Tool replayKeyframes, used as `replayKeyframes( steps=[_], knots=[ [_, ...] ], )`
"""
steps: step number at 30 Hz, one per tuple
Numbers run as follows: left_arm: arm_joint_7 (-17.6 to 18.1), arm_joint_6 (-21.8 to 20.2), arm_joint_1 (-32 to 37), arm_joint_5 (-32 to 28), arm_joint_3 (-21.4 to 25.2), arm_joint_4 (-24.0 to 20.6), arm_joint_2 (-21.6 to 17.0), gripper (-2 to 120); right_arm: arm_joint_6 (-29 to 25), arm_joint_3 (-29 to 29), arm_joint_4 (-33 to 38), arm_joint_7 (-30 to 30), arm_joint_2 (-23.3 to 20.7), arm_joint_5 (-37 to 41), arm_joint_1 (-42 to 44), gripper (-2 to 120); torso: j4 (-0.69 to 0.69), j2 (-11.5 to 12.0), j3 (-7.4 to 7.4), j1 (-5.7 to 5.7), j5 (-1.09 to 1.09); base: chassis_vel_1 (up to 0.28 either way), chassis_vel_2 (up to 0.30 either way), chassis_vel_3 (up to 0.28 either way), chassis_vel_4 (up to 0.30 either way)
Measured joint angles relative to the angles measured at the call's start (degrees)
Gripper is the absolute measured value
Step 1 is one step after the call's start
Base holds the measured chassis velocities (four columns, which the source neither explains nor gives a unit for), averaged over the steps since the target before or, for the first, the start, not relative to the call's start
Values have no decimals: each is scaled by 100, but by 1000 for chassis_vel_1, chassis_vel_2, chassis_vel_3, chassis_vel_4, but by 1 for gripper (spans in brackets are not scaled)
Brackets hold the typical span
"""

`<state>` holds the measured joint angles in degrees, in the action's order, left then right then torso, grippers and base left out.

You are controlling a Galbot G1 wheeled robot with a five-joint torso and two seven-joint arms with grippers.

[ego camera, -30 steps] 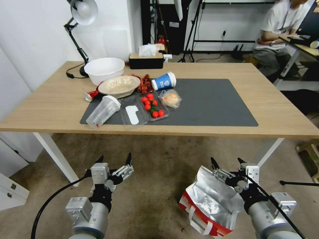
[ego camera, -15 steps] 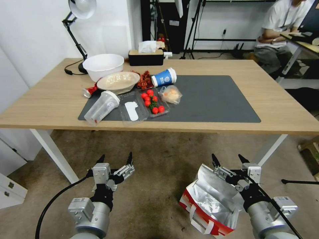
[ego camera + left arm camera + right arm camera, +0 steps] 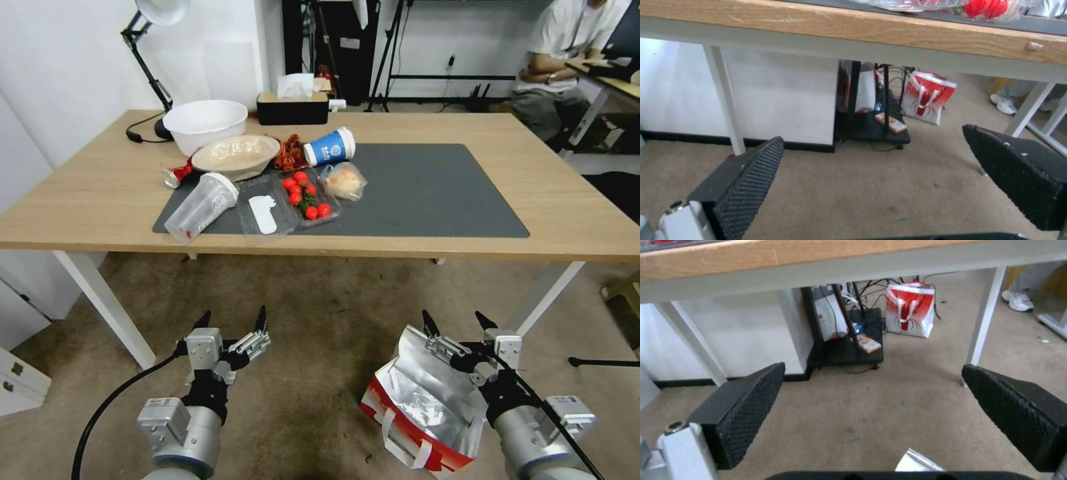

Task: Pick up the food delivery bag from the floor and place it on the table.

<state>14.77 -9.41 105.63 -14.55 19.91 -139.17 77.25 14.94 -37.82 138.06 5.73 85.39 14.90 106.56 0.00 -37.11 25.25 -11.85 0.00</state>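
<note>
**Bag on floor, both claws spread**

Head view: I see the boxy red-and-white foil-lined food delivery bag [image 3: 417,417] standing on the grey-brown carpeted floor [image 3: 313,320], in front of the long light-wood table [image 3: 567,220]. The right gripper [image 3: 458,321] hovers over its open mouth, fingers apart. The left gripper [image 3: 231,319] hangs beside it, also spread.

Left wrist view: black textured fingers [image 3: 746,181] wide apart above carpet.

Right wrist view: jaws apart; a silver foil corner [image 3: 918,461] of the bag lies just below.

head: high, looking down | wrists: low, facing under table [image 3: 871,33], shared
</note>
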Motion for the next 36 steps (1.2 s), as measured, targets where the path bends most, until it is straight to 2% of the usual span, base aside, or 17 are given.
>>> replayKeyframes(
  steps=[36],
  knots=[
    [15,76,60,47,7,-6,40,100,8,4,-38,39,-21,16,9,100,0,868,-538,329,-1,0,0,0,0]
  ],
)
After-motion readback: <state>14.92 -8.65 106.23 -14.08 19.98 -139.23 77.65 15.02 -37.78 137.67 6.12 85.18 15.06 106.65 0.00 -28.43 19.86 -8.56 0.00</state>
